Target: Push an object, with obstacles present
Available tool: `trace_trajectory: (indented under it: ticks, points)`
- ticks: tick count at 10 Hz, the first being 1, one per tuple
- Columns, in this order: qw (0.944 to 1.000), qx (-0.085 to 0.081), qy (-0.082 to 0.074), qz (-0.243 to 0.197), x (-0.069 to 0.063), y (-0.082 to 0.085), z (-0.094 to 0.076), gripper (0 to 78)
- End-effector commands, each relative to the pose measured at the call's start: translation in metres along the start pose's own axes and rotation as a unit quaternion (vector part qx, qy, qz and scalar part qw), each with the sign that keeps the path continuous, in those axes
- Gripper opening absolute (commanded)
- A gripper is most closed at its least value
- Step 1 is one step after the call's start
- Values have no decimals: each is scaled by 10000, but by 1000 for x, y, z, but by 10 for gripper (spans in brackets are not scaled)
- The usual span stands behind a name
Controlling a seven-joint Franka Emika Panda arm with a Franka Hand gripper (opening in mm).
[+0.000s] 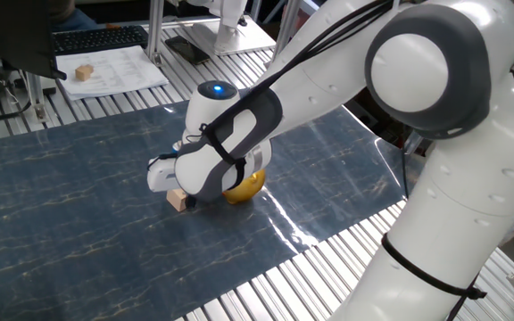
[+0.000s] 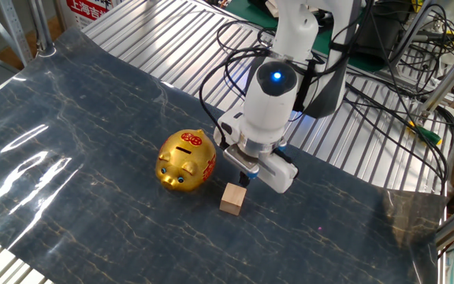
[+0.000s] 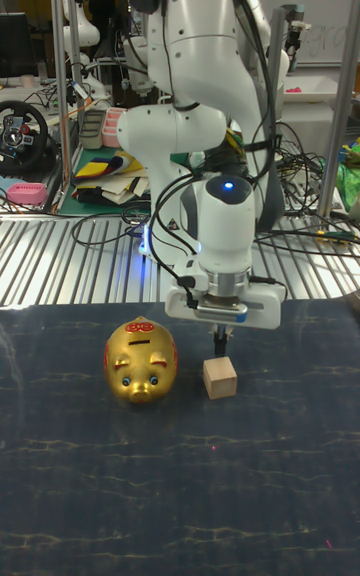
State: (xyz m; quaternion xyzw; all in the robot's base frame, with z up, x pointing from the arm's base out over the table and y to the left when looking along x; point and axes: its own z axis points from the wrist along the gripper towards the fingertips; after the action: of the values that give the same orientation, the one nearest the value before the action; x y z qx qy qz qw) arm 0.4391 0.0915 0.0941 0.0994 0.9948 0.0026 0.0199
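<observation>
The object, a small light-tan wooden cube (image 2: 232,199) (image 3: 220,377) (image 1: 179,200), rests on the dark blue marbled mat. My gripper (image 2: 244,179) (image 3: 219,343) hangs low just behind the cube on its far side, its dark fingers pressed together and holding nothing. I cannot tell whether the tips touch the cube. The obstacle, a shiny golden pig (image 2: 186,161) (image 3: 142,362) with red markings, stands close beside the cube and the gripper. In one fixed view the hand hides the fingertips and most of the pig (image 1: 246,185).
The blue mat (image 2: 69,126) covers a ribbed metal table (image 2: 172,39). Off the mat lie white papers (image 1: 114,69) with another wooden cube (image 1: 83,71), and a keyboard (image 1: 96,37). Cables (image 2: 385,102) trail behind the arm's base.
</observation>
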Motion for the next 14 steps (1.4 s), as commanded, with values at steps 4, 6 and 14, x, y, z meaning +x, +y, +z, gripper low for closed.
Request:
trace_trajectory:
  ticks: [4, 6, 14]
  points:
    - [9978, 6, -16, 661, -19, 0, -10, 0]
    - [9944, -14, -86, 1056, -28, 0, -14, 0]
    - [9866, 118, 22, 1625, -32, 11, -20, 0]
